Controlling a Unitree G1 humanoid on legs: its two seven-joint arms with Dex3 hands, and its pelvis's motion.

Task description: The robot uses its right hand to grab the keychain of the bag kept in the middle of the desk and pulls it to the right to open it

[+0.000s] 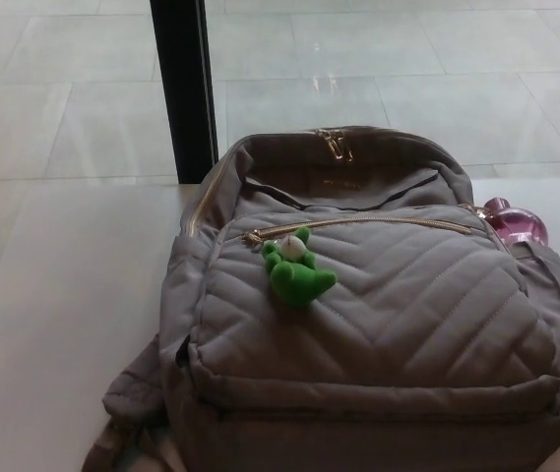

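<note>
- A single taupe-grey fabric backpack (378, 324) lies on its back in the middle of the pale, smooth worktop (53, 324), its top end pointing away from the camera.
- The bag's front pocket is padded and quilted, stitched in a chevron pattern of nested V-lines; the cloth looks soft with a slight sheen.
- One gold-coloured metal zip line (358, 222) runs across the upper edge of that quilted pocket and appears closed along its whole length.
- One small green plush keychain (298, 268), shaped like a little frog or bear with a white patch at its face, hangs from the left end of the zip and rests on the quilted panel.
- A second set of gold zip pulls (336, 146) sits at the bag's top, and another gold zip edge shows down the left side.
- A faint mark on the panel below the top zip may be a logo, but it is too blurred to read.
- One pink, glossy rounded object (516, 223) pokes out at the bag's right side pocket; what it is cannot be told.
- One black upright post (183, 88) stands behind the worktop, against a floor of large pale glossy tiles (407, 69).
- Neither robot hand shows, so the state of the fingers cannot be told.
</note>
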